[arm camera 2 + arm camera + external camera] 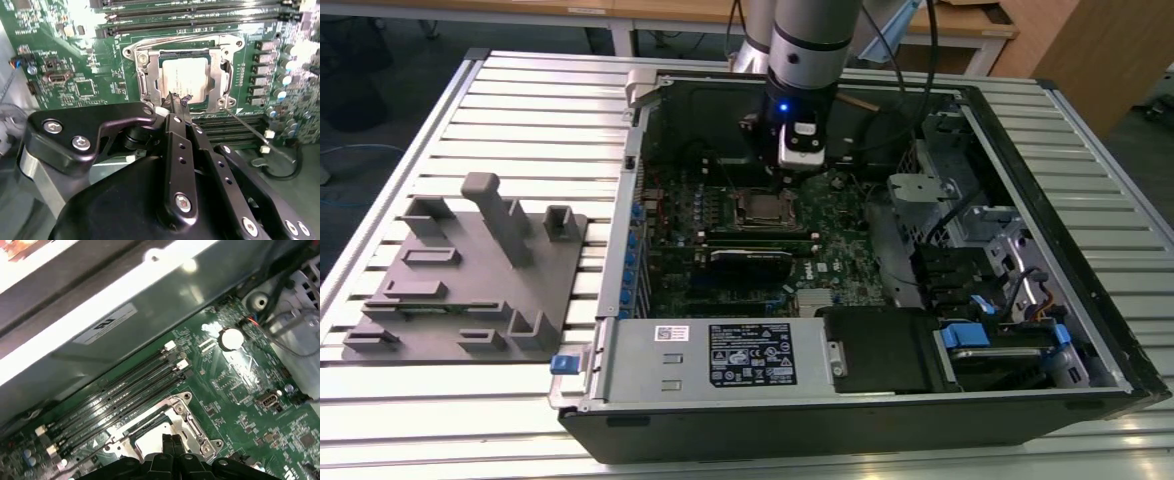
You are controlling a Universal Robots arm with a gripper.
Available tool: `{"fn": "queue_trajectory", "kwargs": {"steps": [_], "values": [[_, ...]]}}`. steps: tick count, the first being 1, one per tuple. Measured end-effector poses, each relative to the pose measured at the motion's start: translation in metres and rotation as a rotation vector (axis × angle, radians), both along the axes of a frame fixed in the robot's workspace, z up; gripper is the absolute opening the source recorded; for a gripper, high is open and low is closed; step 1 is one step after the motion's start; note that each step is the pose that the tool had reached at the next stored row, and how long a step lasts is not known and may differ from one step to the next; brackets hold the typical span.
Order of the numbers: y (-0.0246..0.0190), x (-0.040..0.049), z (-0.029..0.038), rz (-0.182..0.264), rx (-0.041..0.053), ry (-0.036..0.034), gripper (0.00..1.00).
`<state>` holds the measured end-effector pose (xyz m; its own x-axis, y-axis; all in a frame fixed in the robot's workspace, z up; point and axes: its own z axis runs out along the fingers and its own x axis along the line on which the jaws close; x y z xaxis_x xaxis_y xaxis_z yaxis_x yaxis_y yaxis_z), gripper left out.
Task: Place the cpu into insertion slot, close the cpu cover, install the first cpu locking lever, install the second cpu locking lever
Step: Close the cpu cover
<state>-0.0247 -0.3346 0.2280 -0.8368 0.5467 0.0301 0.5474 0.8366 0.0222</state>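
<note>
Silver-grey cpu (186, 76) framed by cover (220, 75), gripper (178, 99) pinched shut, empty, near its edge; white label (105, 324) print illegible.

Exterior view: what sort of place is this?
Likely a robotics lab or workshop: a robot arm reaches into an opened computer case lying on a slatted metal table, with wooden desks behind.

Silver cpu (186, 76) lies flat in insertion slot (131, 51), cpu cover (150, 84) lowered.

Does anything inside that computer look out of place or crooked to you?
One thing: a thin metal lever juts out slantwise from a corner of the chip socket, across the long black slots, seemingly unlatched. The chip itself sits square.
</note>
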Motion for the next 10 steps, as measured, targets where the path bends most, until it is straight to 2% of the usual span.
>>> {"fn": "queue_trajectory", "kwargs": {"steps": [10], "values": [[0.0001, 0.0000, -0.0007, 0.157, 0.0061, -0.0001, 0.10]]}}
